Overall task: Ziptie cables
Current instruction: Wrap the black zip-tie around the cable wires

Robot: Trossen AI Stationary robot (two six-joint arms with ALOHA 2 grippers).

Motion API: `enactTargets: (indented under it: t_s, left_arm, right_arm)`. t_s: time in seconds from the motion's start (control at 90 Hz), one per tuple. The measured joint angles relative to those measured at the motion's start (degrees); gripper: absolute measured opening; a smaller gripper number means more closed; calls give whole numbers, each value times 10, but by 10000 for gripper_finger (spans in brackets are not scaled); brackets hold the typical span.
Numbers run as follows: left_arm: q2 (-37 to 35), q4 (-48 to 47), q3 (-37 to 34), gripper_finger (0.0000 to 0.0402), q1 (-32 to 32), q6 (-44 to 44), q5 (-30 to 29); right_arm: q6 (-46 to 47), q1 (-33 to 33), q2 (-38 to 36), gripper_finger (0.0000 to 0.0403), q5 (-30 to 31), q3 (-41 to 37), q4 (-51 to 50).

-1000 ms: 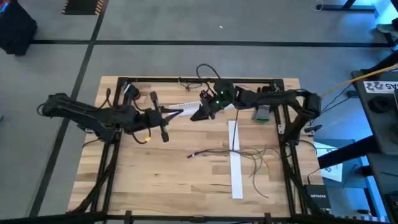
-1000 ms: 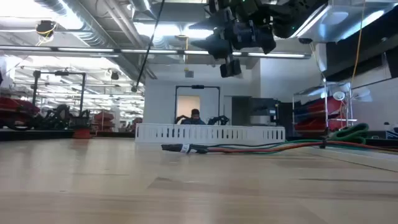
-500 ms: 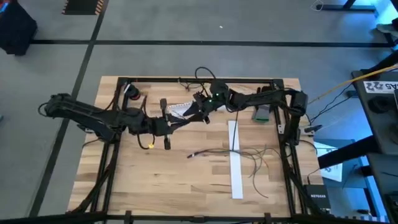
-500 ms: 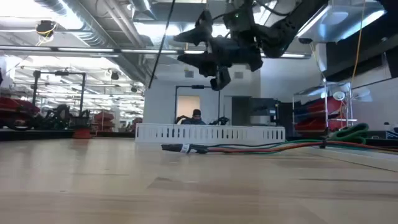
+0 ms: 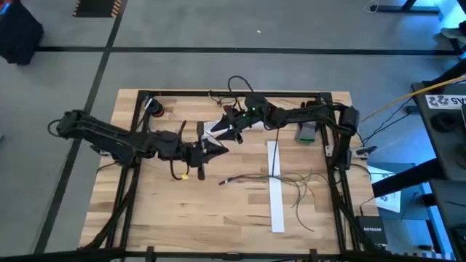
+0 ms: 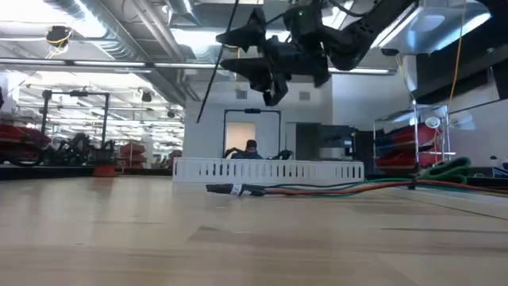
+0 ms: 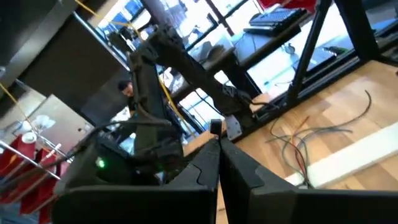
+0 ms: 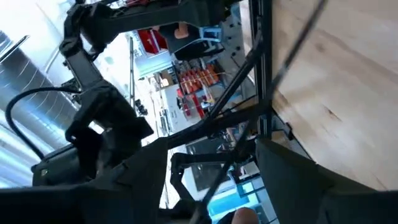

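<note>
With the cables [image 5: 291, 185] lying loose near the table's [image 5: 182, 218] right edge, the left gripper [image 5: 218, 145], pinching a thin black strip, and the right gripper [image 5: 231, 129], jaws open, are meeting mid-air and needing careful alignment.

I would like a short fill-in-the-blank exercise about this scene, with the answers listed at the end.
1. The cables lie on the wooden ____.
2. The long white strip lies ____ the cables.
3. Both grippers are ____ the tabletop, not touching it.
4. The cables are nearer to the ____ arm's base.

Answers: table; under; above; right
</note>
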Motion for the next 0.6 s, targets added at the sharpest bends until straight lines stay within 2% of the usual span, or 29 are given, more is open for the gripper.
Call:
enactTargets:
  t_s: [0.433, 0.6]
  left_arm:
    - [18, 26, 0, 0, 2, 12, 34]
    - [25, 26, 0, 0, 2, 9, 36]
  right_arm:
    - [-11, 18, 5, 238, 15, 0, -25]
    - [-16, 17, 5, 210, 26, 0, -41]
